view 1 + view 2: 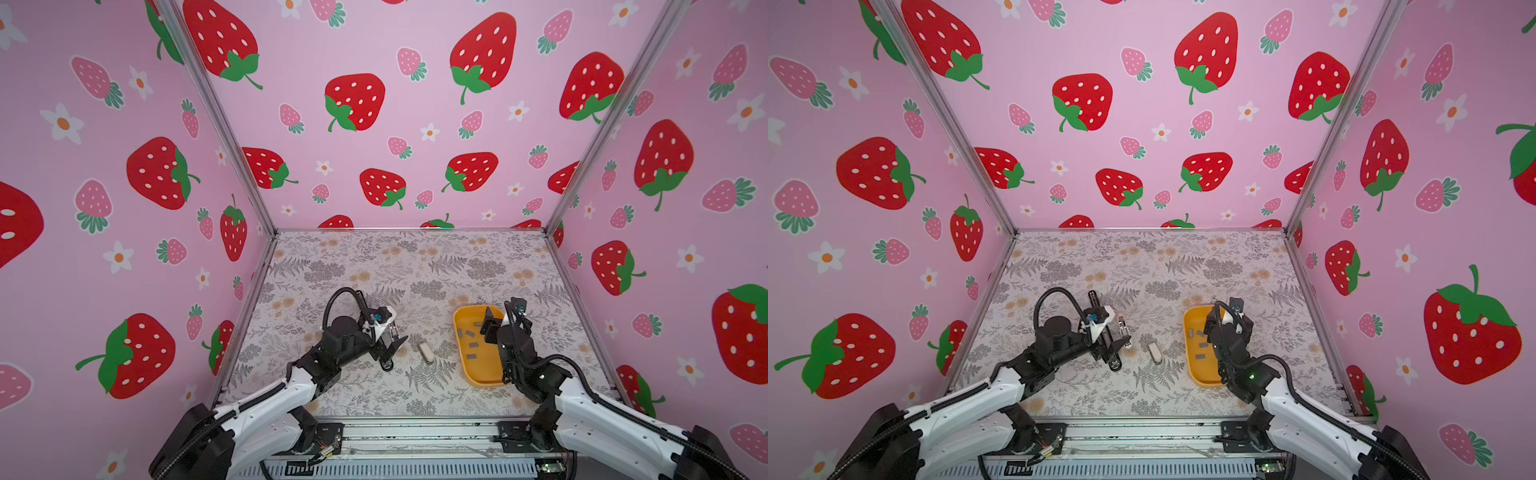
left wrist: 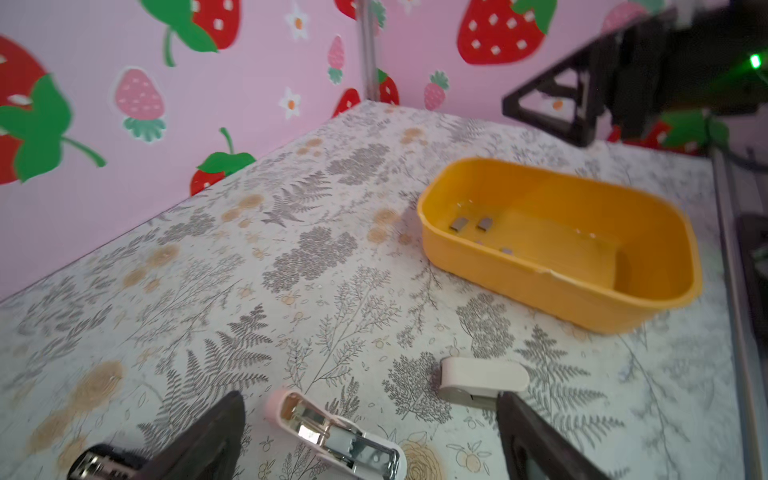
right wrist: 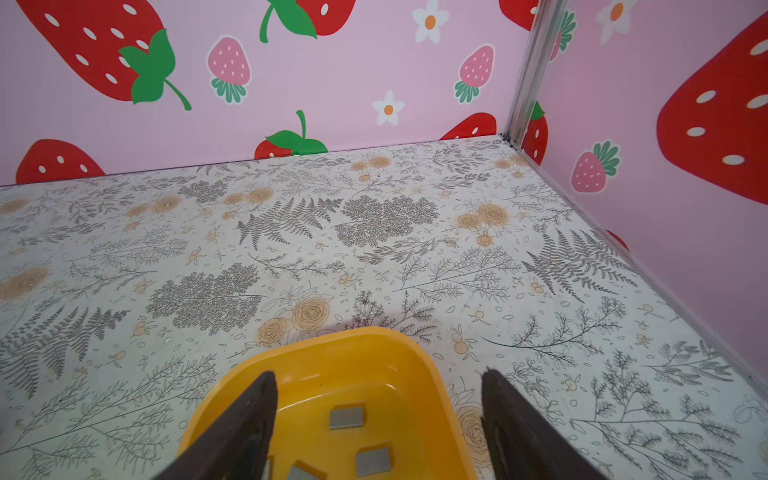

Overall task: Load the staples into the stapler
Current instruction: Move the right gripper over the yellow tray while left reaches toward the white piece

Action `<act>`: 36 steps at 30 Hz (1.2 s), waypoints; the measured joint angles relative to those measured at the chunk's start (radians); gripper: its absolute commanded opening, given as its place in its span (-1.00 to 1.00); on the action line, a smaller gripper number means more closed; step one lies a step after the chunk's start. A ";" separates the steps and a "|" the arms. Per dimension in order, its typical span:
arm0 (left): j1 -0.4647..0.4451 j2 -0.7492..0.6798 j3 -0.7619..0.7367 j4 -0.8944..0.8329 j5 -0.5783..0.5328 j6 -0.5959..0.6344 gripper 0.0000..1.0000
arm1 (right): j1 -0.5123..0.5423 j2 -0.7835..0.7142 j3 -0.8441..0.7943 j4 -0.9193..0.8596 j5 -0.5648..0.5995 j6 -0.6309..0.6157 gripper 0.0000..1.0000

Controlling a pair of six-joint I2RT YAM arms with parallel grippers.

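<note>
Pick stage: right gripper [image 3: 378,374] over tray [image 2: 561,299], nothing held yet.
Its fingers are spread and empty above the staples [image 3: 347,417], which lie flat in the tray right of the counter [image 1: 415,257] middle. Left gripper [image 2: 370,399] fingers are wide and empty over the open stapler [image 2: 332,436] mid-counter. Next, probably: drop and pinch one strip, minding the tray wall. Back half of counter bare; right wall close.

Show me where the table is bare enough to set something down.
Free: the far table between back wall and yellow tray; the near strip before the white stapler. Crowded: around the left gripper, by the open stapler.
</note>
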 measured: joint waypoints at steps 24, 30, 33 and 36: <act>-0.117 0.554 0.510 -0.599 0.206 0.815 0.63 | -0.098 0.114 -0.103 0.219 -0.056 -0.057 0.55; -0.147 0.657 0.594 -0.657 0.188 0.870 0.42 | -0.098 0.113 -0.103 0.232 -0.056 -0.057 0.56; -0.153 0.690 0.624 -0.677 0.169 0.888 0.28 | -0.098 0.109 -0.103 0.233 -0.056 -0.057 0.55; -0.153 0.715 0.653 -0.699 0.148 0.900 0.21 | -0.098 0.108 -0.103 0.234 -0.056 -0.058 0.56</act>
